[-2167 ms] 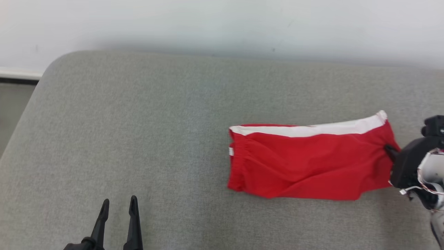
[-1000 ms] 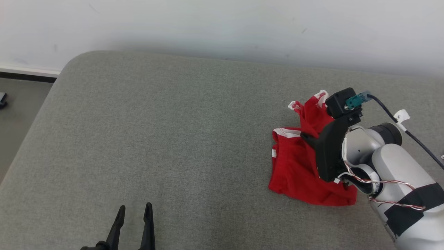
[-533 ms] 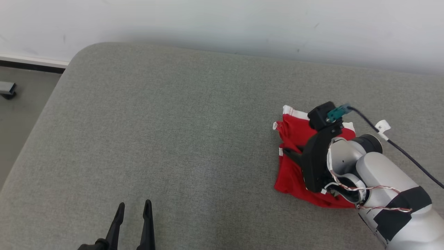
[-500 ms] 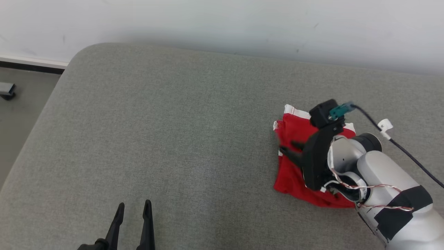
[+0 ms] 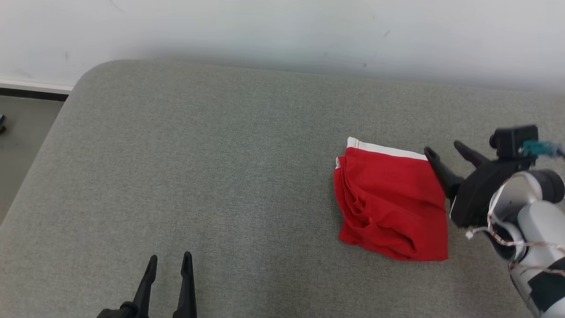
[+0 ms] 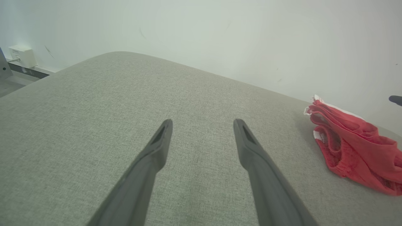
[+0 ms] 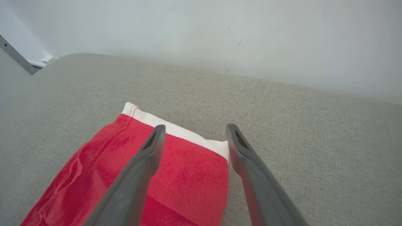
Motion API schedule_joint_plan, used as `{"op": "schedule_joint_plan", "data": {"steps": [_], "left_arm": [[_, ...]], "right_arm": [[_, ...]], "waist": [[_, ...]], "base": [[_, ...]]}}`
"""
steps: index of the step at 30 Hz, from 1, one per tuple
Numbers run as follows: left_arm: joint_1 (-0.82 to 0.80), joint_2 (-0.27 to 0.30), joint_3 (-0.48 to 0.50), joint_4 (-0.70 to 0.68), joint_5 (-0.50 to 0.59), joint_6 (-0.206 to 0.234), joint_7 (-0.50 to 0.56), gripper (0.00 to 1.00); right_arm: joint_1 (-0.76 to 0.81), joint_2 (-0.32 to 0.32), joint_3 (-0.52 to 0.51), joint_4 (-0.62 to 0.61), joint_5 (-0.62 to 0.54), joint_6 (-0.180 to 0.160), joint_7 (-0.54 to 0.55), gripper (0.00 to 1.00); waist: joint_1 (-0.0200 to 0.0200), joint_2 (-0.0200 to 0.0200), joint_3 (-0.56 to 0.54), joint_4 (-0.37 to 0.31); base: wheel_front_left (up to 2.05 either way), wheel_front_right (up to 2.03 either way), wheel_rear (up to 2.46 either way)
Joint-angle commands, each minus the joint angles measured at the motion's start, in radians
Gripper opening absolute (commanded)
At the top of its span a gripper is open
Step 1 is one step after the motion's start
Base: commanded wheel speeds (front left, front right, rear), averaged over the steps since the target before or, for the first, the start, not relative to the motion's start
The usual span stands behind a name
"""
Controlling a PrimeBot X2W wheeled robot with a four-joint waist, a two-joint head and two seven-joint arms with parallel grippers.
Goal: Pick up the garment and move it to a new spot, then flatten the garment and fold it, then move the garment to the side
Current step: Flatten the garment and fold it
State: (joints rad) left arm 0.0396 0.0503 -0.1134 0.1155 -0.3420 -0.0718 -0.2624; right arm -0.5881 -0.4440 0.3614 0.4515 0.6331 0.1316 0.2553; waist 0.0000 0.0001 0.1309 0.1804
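Note:
The garment point(image 5: 390, 203) is a pair of red shorts with a white band, folded over into a compact rectangle on the right side of the grey cushion point(image 5: 212, 176). My right gripper point(image 5: 443, 150) hovers open at the garment's far right corner, with nothing between its fingers. In the right wrist view the garment point(image 7: 176, 175) lies under the spread fingers point(image 7: 147, 153), white band toward the wall. My left gripper point(image 5: 168, 261) stands open near the front edge, far left of the garment; in its wrist view the garment point(image 6: 351, 141) lies at the right.
A white wall point(image 5: 282, 31) runs behind the cushion. The cushion's rounded left corner point(image 5: 88, 75) drops to a grey floor point(image 5: 17, 128) with a dark baseboard strip. A cable point(image 5: 545, 148) trails from my right wrist.
My right gripper carried the garment's right end over to the left, folding it in half, then opened, let go and drew back to the right. The head camera shifted slightly.

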Motion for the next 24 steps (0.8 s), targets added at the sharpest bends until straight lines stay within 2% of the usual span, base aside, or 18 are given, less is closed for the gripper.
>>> {"op": "schedule_joint_plan", "data": {"steps": [1,2,8,17,24], "left_arm": [[-0.014,0.0,0.0,-0.003,0.003,-0.005,-0.003,1.0],[-0.016,0.0,0.001,-0.002,0.003,-0.006,-0.003,1.0],[-0.021,0.0,0.003,0.004,0.003,-0.005,-0.003,1.0],[-0.016,0.0,0.01,0.005,0.008,-0.004,-0.003,1.0],[-0.008,0.0,0.017,0.01,0.009,-0.002,-0.003,1.0]], "right_arm": [[0.027,0.004,0.01,0.016,-0.038,-0.002,-0.039,0.5],[0.036,0.012,0.026,0.022,-0.062,-0.002,-0.062,0.0],[0.079,0.055,0.186,0.041,-0.152,-0.003,-0.143,0.0],[0.12,0.156,0.349,0.049,-0.143,-0.003,-0.205,0.0],[0.151,0.179,0.452,0.025,-0.107,-0.003,-0.192,0.0]], "waist": [[0.0,-0.0001,0.008,0.001],[0.0,-0.0001,0.011,0.001],[0.0,-0.0001,0.021,0.0],[0.0,-0.0001,0.016,-0.01],[0.0,-0.0001,0.005,-0.035]], "base": [[0.0,0.0,0.0],[0.0,0.0,0.0],[0.0,0.0,0.0],[0.0,0.0,0.0],[0.0,0.0,0.0]]}}
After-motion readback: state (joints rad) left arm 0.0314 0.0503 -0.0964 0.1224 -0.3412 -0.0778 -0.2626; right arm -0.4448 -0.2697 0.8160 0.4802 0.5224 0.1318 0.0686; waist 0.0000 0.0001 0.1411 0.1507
